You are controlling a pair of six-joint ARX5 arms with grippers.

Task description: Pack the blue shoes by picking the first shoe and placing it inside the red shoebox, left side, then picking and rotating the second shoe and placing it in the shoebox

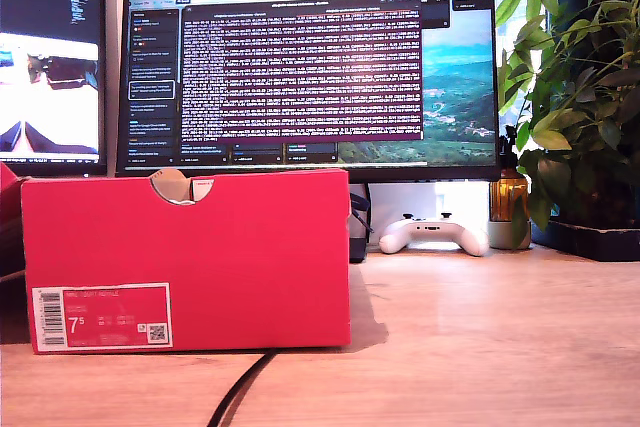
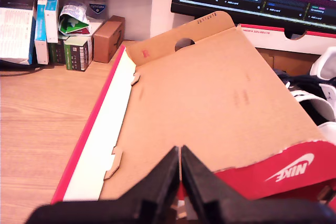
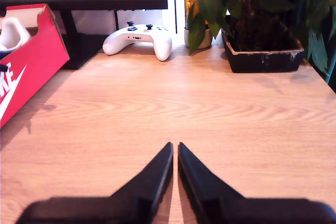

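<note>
Shoebox [image 1: 190, 257] fills the exterior view's lower left on the counter [image 1: 480, 347]; my first gripper [image 2: 180, 153] and my second gripper [image 3: 175, 150] both have jaws clenched, empty.

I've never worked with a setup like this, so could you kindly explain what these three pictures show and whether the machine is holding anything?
The machine is a pair of robot arms, each ending in a two-fingered gripper with a small camera on it. One picture comes from a fixed camera at desk level: it shows the red shoebox from the side, with monitors, a white game controller and a potted plant behind. No arm appears there.

The other two pictures look along the grippers. My first gripper is over the shoebox's open cardboard lid; its jaws are closed with nothing visibly held. A navy and white shoe shows in the box beside the lid. My second gripper is over bare desk, closed and holding nothing.
</note>
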